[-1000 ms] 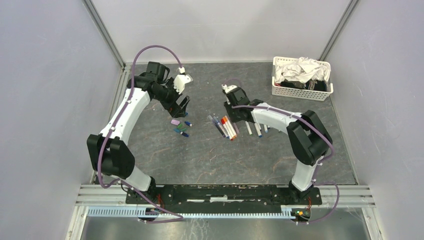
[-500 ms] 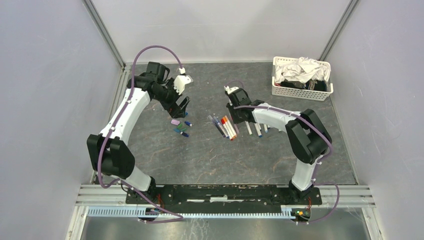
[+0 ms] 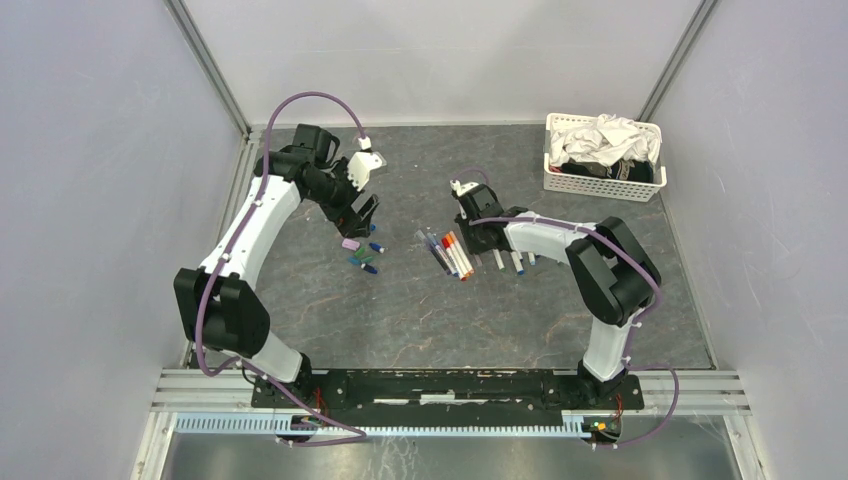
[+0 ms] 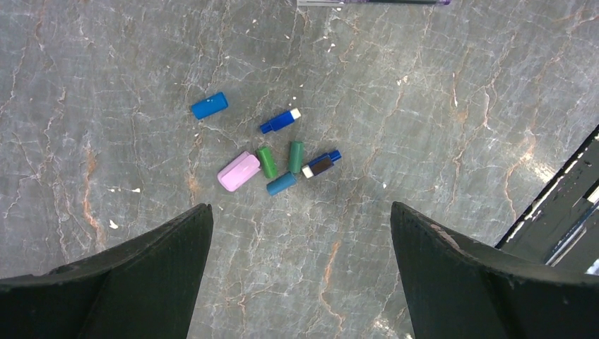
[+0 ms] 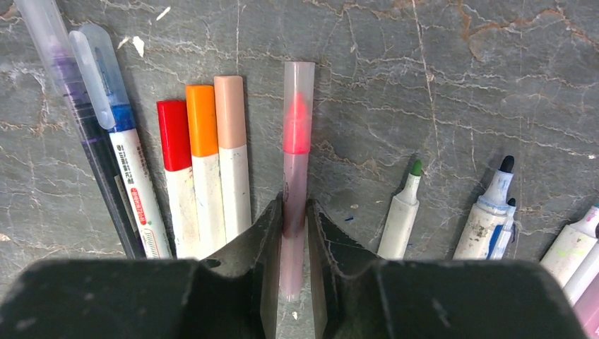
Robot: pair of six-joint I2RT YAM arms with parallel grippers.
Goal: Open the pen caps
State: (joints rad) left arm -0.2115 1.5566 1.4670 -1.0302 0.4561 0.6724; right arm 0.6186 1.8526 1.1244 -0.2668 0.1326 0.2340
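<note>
Several loose pen caps (image 4: 272, 161) in blue, green and lilac lie in a small pile on the table (image 3: 362, 254). My left gripper (image 4: 300, 236) is open and empty, hovering above and just short of the pile. My right gripper (image 5: 291, 212) is shut on a pink pen (image 5: 295, 169) with a clear cap, lying on the table. To its left lie capped pens (image 5: 201, 162) with peach, orange, red, blue and violet ends. To its right lie uncapped pens (image 5: 402, 205) with bare tips. The pen row shows in the top view (image 3: 452, 254).
A white mesh basket (image 3: 601, 184) holding cloth stands at the back right corner. One pen (image 4: 373, 2) lies at the top edge of the left wrist view. Grey walls close the table on three sides.
My right gripper has moved a little toward the pens and lower over the row. My left gripper has stayed almost still near the cap pile.
</note>
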